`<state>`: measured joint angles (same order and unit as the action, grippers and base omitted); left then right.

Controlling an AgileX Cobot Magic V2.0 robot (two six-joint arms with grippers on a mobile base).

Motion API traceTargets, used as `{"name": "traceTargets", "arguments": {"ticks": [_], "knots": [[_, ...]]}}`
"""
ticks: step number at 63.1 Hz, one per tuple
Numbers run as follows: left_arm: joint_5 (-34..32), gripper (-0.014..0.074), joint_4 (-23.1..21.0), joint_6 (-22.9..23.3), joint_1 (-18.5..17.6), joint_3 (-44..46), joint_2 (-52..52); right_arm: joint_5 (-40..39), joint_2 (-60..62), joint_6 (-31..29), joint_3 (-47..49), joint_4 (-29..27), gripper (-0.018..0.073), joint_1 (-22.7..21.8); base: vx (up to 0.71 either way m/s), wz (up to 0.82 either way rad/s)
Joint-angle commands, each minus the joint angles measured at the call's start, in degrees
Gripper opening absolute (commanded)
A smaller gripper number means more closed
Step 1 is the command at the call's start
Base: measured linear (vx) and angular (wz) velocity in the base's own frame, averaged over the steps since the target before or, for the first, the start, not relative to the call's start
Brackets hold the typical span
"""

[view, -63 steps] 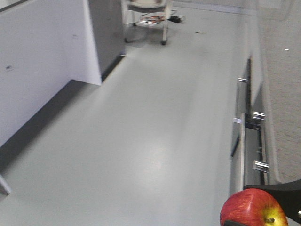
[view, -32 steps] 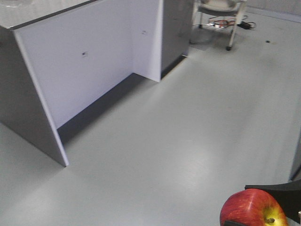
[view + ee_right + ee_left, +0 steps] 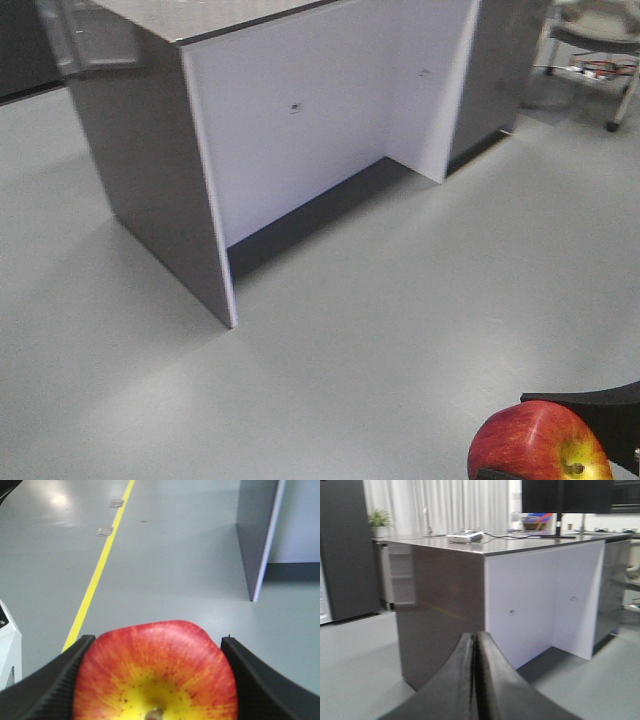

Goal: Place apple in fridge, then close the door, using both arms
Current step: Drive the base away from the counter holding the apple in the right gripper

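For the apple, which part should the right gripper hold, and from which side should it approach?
Grip the apple across its widest middle, one finger on each rounded flank, approaching from the stem end. The right gripper holds it so now: the yellow stem dimple faces the wrist, and the flanks sit between the fingers.

No text, brand or number can be read in any view. On the counter (image 3: 150, 170), small dark marks (image 3: 296, 107) on its white panel (image 3: 330, 150) are too blurred to read. So is the colourful sign (image 3: 538, 521) behind the counter.
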<state>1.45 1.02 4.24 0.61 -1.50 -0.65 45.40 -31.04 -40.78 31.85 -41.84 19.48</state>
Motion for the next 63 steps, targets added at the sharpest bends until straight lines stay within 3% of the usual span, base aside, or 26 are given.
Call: {"name": "traceTargets", "arguments": {"ticks": [1, 63], "knots": [[-4.06, -0.0006, -0.15, 0.15, 0.09, -1.21, -0.88, -2.77, -0.07, -0.23, 1.62, -2.45, 0.0328, 0.05, -0.01, 0.47], [-4.06, -0.0006, -0.15, 0.15, 0.09, -1.21, -0.88, -2.63, -0.07, -0.23, 1.62, -2.40, 0.0328, 0.05, 0.02, 0.51]]}}
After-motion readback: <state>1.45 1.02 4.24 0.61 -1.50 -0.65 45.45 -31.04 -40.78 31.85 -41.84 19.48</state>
